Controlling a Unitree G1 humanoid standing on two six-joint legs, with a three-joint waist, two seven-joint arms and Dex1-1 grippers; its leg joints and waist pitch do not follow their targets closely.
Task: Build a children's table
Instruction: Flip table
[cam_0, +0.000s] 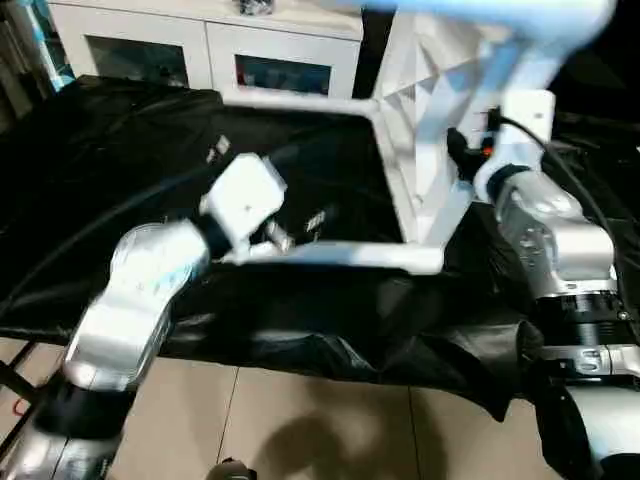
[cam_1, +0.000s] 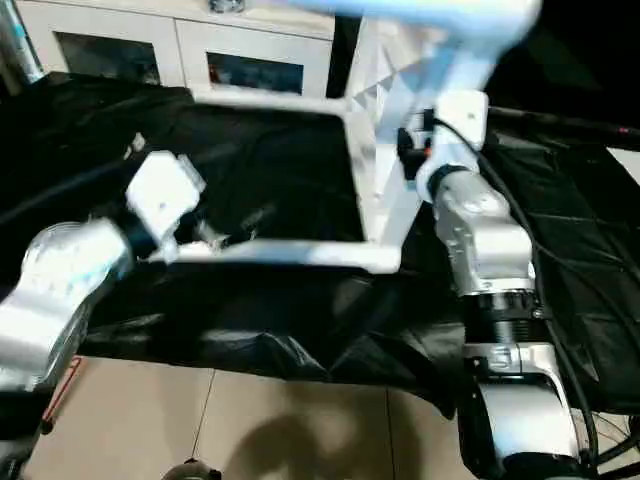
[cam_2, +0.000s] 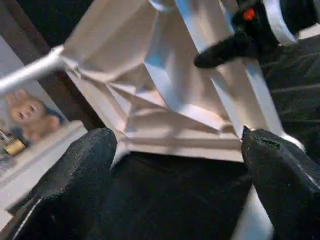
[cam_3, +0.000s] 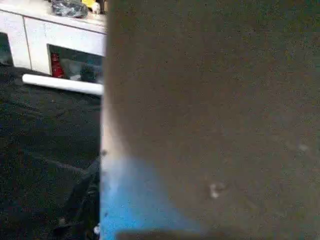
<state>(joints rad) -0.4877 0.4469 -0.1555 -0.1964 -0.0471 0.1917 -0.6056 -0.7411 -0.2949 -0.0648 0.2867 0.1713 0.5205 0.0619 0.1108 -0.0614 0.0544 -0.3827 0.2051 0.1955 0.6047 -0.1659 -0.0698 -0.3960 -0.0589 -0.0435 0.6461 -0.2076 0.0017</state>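
The children's table (cam_0: 425, 150) is a white plastic piece standing tipped on its side on a worktop draped in crinkled, faintly glossy black cloth (cam_0: 300, 330). Its rectangular top stands on edge with the ribbed, triangle-patterned underside (cam_2: 165, 90) facing the robot's left. Long, round, smooth white legs (cam_0: 340, 255) stick out from the rounded corner sockets, level over the cloth toward the left, one near the front edge and one farther back. The left gripper (cam_2: 175, 165) hangs beside the underside with its two matte, grainy black fingers (cam_2: 75, 165) spread wide and nothing between them; the near leg lies just in front of it. The right gripper (cam_0: 470, 150) sits at the table's right side, against a rib or leg near the lower corner, jaws nearly shut; whether it actually clamps the plastic cannot be told. Behind the worktop stands a white cabinet (cam_0: 210, 45) with glass-fronted compartments; blurred small items sit inside, among them something red (cam_3: 56, 67). The floor (cam_0: 300, 420) below is pale tile.
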